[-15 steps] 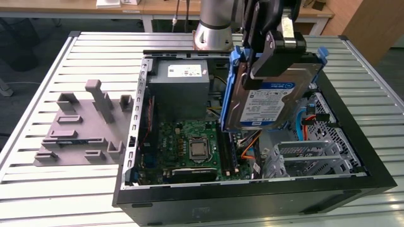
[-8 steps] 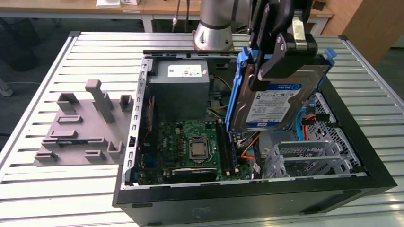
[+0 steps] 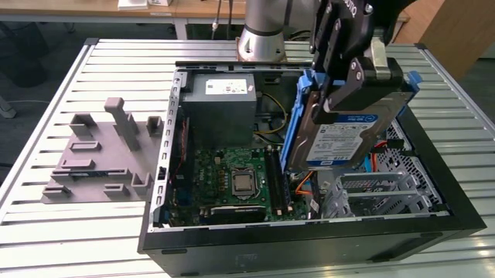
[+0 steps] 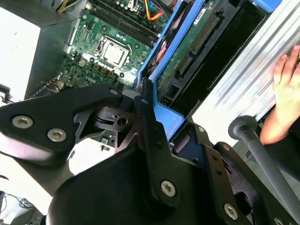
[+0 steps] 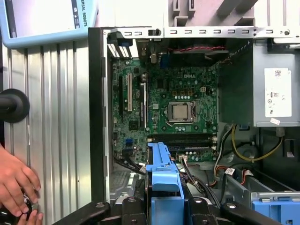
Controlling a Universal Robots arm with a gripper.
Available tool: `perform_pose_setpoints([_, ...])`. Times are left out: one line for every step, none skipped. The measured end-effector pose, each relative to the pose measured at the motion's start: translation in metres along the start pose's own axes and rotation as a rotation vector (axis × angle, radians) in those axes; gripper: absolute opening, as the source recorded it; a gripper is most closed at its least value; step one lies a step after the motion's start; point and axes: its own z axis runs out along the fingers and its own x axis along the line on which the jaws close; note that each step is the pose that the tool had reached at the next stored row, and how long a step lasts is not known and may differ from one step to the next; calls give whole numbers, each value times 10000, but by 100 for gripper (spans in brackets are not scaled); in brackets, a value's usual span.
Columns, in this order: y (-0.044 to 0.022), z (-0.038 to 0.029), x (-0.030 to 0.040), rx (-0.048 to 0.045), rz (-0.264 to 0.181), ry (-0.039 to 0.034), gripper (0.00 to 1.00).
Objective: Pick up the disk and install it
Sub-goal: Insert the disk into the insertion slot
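The hand (image 3: 357,87) is clenched on the flat rectangular silver disk (image 3: 344,138), which hangs edge-down beneath it, above the open black computer case (image 3: 309,249). It looks rigid, heavy and shock-sensitive; its blue plastic bracket (image 3: 293,128) seems the safest hold.

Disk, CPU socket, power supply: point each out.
disk (image 3: 344,142), exterior view, white label.
CPU socket (image 5: 179,111), first wrist view, metal centre.
power supply (image 3: 220,119), exterior view, grey side panel.
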Motion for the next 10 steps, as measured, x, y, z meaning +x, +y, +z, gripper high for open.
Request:
perform_pose_setpoints([-26, 3, 7, 0, 0, 0, 37])
perform_pose_setpoints([-57, 6, 13, 0, -1, -2, 37])
perform_pose_setpoints([-92, 9, 18, 0, -1, -1, 37])
perform_pose_setpoints([-125, 12, 21, 1, -2, -2, 37])
perform_pose_setpoints([-156, 15, 25, 1, -1, -3, 37])
perform_pose_setpoints([-181, 16, 30, 0, -1, 0, 37])
perform_pose_setpoints([-194, 19, 37, 0, -1, 0, 37])
perform_pose_setpoints([-201, 23, 47, 0, -1, 0, 37])
perform_pose_setpoints([-205, 27, 62, 0, -1, -2, 37])
perform_pose_setpoints([-208, 31, 81, 0, -1, 0, 37])
